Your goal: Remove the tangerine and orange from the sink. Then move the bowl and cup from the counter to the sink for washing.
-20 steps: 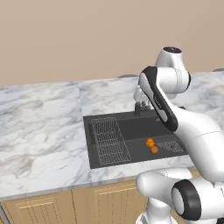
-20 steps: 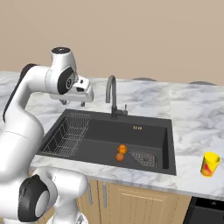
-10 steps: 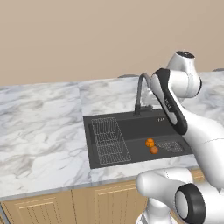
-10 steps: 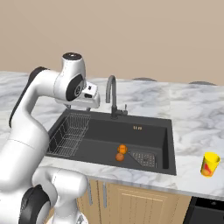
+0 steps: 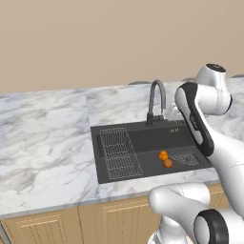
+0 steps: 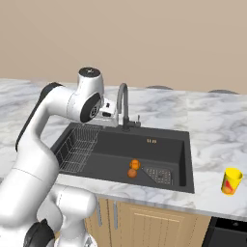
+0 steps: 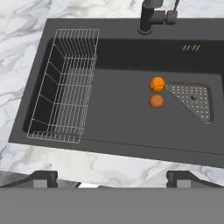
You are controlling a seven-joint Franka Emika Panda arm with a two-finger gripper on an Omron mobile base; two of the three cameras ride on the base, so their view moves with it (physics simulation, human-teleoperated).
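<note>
- Left base view: the arm rises at the right of the sink (image 5: 143,143), its elbow bent high beside the faucet (image 5: 156,100). In the sink, a wire rack (image 5: 119,152) fills the left part; two orange fruits (image 5: 165,159) lie touching on the floor right of the rack, just beside a drain plate (image 5: 187,158).
- Right base view: the arm arches over the sink's left end, its wrist just left of the faucet and above the rack. The cup (image 6: 231,181) stands upright on the tabletop (image 6: 217,130), well right of the sink near the front edge.
- Hand view: the end effector (image 7: 111,179) looks down into the sink from its front rim, its tips (image 7: 41,178) spread wide apart with nothing between them. The brighter fruit (image 7: 157,84) lies nearer the faucet, the duller one (image 7: 156,101) just in front, only the brighter one against the drain plate's left corner.
</note>
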